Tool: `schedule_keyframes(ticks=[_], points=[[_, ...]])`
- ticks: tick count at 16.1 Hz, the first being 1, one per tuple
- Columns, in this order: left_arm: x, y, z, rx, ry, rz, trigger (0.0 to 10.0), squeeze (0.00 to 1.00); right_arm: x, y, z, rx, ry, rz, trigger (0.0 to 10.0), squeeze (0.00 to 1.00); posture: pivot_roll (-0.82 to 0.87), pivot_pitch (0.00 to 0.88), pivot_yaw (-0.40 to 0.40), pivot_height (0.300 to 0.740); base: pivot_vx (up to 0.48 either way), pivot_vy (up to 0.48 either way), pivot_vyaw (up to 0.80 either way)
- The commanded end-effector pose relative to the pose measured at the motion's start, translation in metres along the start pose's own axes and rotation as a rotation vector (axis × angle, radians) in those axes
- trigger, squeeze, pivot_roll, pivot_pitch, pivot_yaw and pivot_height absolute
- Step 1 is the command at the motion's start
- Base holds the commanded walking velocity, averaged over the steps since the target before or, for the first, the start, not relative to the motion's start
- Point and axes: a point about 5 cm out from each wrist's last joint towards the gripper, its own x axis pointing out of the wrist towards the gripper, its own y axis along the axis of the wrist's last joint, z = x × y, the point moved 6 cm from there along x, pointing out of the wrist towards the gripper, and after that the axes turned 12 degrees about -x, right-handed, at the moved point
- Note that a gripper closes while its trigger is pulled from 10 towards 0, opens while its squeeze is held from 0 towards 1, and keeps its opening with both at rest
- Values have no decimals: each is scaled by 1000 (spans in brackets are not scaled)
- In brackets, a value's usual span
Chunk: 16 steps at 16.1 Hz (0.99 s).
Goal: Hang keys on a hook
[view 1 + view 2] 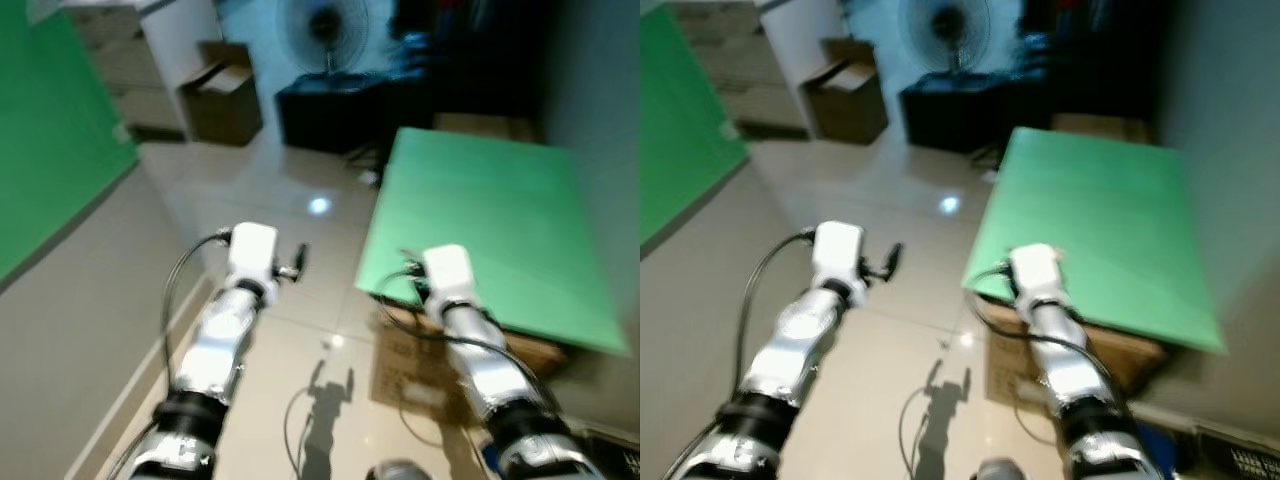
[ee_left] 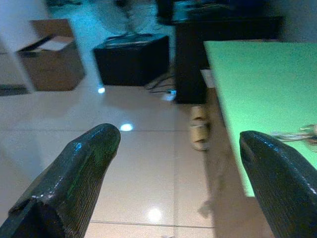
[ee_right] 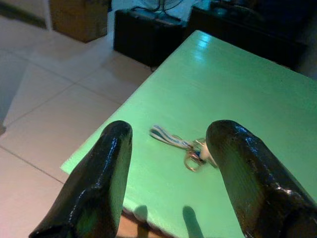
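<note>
Right claw still short of the keys, pickup not yet made.

The keys [image 3: 190,148], on a striped strap, lie flat near the front edge of the green worktop [image 1: 490,200]. The right claw [image 3: 168,168] is held high, short of them, with fingers spread wide and nothing held; the left claw [image 2: 178,168] is also wide and empty, out over the tiled floor [image 1: 290,220]. To do this well, I judge the right claw should move forward and tip downward as it lowers, straddle the ring cluster rather than the limp strap, and close only once the fingertips are almost on the surface. No hook can be made out. The head views are blurred, and no writing or brand is readable, not even on the cardboard box [image 1: 222,92].
</note>
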Motion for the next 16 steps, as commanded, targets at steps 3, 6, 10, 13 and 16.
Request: schedule_keyframes(ticks=[3,6,10,13,16], points=[[-5,-3,-15,19,27,-14,10000,0,1,17,-16,4,33,49,10000,0,-221,0,107,740,389,-277,0],[-4,-5,-11,15,16,-19,10000,0,0,17,-17,26,34,54,10000,0,-226,0,109,740,390,-275,-215],[-4,-4,-12,-3,29,-12,10000,0,-1,16,-16,38,36,50,10000,0,-229,0,109,740,284,-217,-617],[-4,-5,-12,-4,30,-17,10000,0,-2,15,-17,38,38,47,10000,0,-229,0,109,740,0,0,-604],[-5,-6,-11,-6,26,-18,10000,0,-2,15,-17,41,31,45,10000,0,-232,0,114,740,0,0,-600]])
